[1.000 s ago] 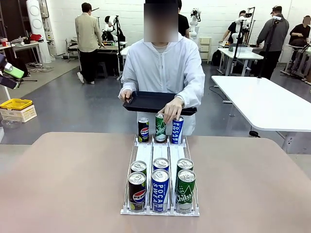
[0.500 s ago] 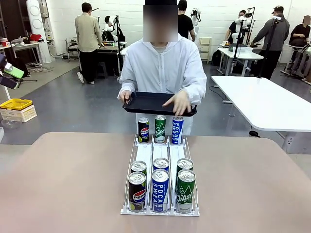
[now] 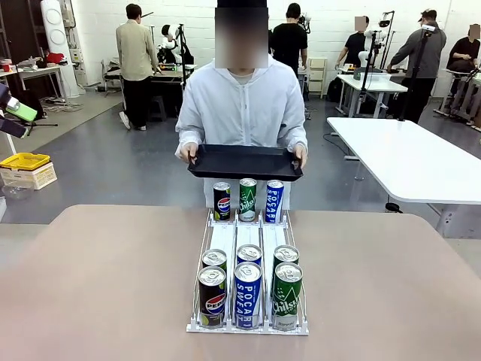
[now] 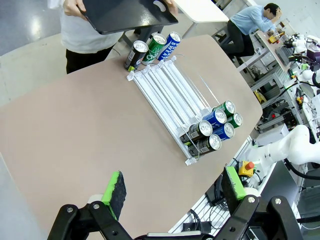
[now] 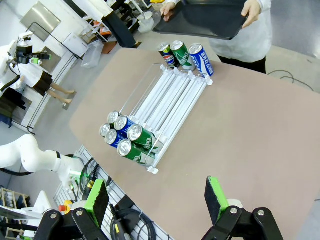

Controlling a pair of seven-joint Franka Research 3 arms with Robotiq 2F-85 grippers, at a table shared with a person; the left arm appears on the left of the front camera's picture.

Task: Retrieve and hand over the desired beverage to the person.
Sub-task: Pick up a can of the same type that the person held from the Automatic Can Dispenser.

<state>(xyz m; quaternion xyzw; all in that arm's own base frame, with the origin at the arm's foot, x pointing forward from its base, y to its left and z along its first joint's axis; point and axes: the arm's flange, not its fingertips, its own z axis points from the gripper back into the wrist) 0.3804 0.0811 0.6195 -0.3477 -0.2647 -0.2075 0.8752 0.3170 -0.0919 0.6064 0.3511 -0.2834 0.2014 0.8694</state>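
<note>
Inspection finds a clear three-lane rack (image 3: 248, 235) lying on the table (image 3: 105, 286). Six near cans (image 3: 247, 282) stand in two rows at its near end. Three more stand at the far end, seemingly in the lane mouths: a cola can (image 3: 222, 201), a green can (image 3: 247, 199) and a blue can (image 3: 274, 201). At the far edge the person (image 3: 242, 105) holds a black tray (image 3: 245, 161) by both ends, level, above those three and apart from them. High over the table, the left gripper (image 4: 174, 186) has its fingers spread wide, empty. The right gripper (image 5: 156, 196) is likewise apart and empty.
</note>
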